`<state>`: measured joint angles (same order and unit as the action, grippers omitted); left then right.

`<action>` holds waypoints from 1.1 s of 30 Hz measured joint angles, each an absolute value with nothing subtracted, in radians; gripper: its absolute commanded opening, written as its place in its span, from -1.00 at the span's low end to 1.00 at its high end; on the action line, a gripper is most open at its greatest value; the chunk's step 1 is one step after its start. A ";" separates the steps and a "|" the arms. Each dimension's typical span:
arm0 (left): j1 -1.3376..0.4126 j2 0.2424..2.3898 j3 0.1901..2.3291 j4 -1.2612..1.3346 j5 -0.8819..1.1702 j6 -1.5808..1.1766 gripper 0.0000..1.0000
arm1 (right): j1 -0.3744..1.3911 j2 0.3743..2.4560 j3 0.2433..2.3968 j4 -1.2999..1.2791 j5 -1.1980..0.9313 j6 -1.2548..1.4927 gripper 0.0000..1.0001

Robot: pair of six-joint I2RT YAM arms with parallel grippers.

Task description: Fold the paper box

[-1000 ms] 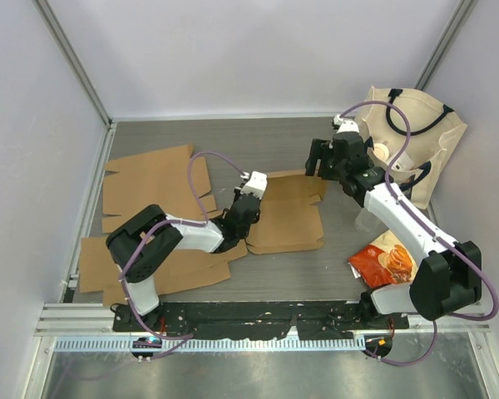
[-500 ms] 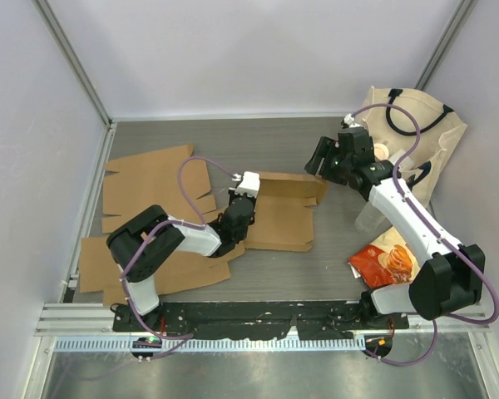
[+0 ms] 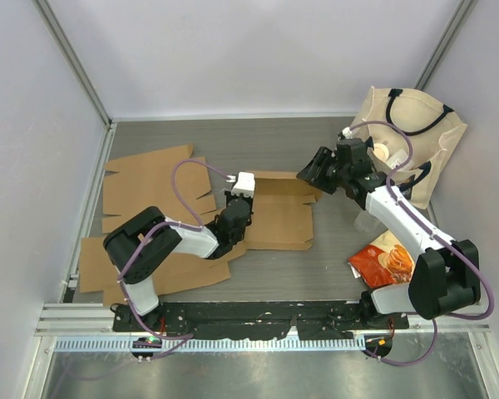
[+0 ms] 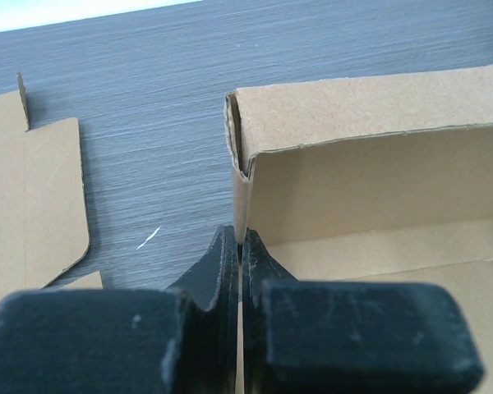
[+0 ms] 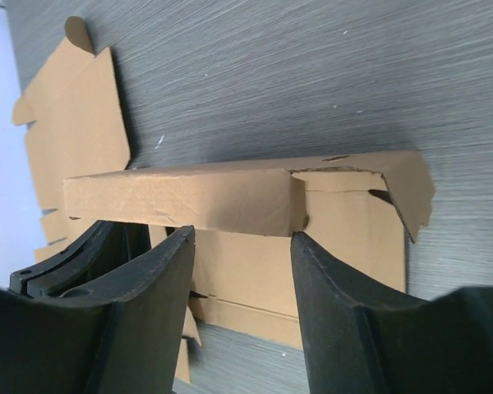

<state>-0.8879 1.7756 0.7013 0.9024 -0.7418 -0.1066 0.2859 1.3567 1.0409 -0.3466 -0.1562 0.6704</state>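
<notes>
Partly folded brown cardboard box (image 3: 281, 218) sits mid grey tabletop (image 3: 233, 141), 2 walls raised. Left gripper (image 4: 240, 238) is clamped tight on the box's left wall, right by its far corner. Right gripper (image 5: 242, 234) hovers at the far wall's right end, jaws apart, gripping nothing.

A: On the bench (image 3: 337, 249), centre?
B: One paper box (image 3: 279, 218); left hand (image 4: 241, 240) at its left wall, right hand (image 3: 313, 173) at its far right corner.
A: Elsewhere?
B: Left, flat cardboard sheets (image 3: 150, 179). Far right, tote bag (image 3: 416, 133). Before it, snack packet (image 3: 384, 262).
</notes>
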 measured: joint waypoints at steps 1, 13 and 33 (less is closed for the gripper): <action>-0.888 1.772 0.701 0.902 -0.742 -0.110 -1.00 | 0.281 1.357 1.019 -0.318 -0.174 0.698 -0.03; -0.888 1.723 0.692 0.879 -0.739 -0.189 -1.00 | 0.204 1.335 0.838 0.014 -0.292 0.982 -0.56; -0.888 1.604 0.728 0.686 -0.794 -0.366 -1.00 | 0.308 1.090 0.818 -0.213 0.002 0.538 -0.65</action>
<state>-0.8879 1.6035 0.7284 0.6865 -0.7937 -0.3664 0.3077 1.0904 0.8181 -0.2134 0.0017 0.5377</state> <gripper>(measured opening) 0.020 0.235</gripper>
